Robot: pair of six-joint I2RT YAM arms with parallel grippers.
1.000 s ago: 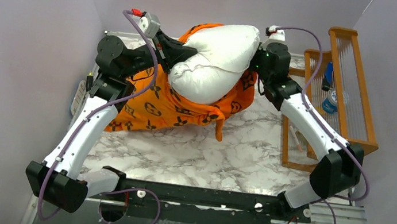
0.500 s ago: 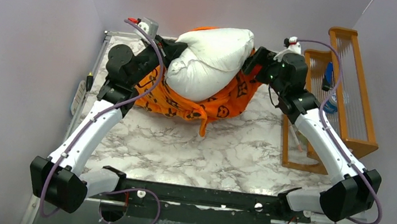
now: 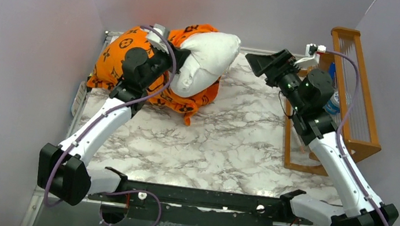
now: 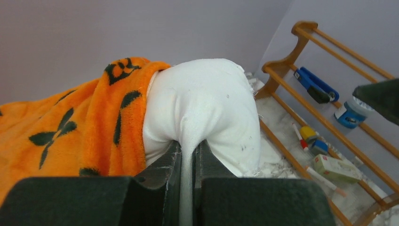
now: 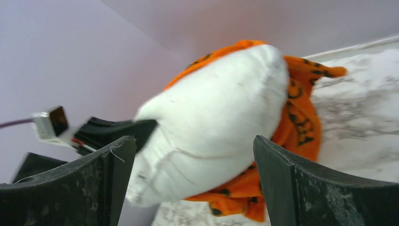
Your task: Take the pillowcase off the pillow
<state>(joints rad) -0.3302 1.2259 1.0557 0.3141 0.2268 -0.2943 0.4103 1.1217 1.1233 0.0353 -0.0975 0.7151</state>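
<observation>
Top view: plump white stuffed pillow (image 3: 207, 61) lies far left on the marble counter (image 3: 228, 146), half out of the bright orange, black-printed fabric pillowcase (image 3: 112, 57); right pincer (image 3: 264, 63) gapes nearby. Left wrist: left pincer (image 4: 187, 157) clamped on a pillow fold. Right wrist: jaws wide, empty.

White arms (image 3: 96, 131), black joints (image 3: 313, 84) (purple cables (image 3: 357, 87)).

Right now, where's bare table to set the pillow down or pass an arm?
Free: marble table from the pillowcase hem to the wooden rack, down to the arm bases. Crowded: far-left corner, pillow heaped on pillowcase; rack holds small items.
</observation>
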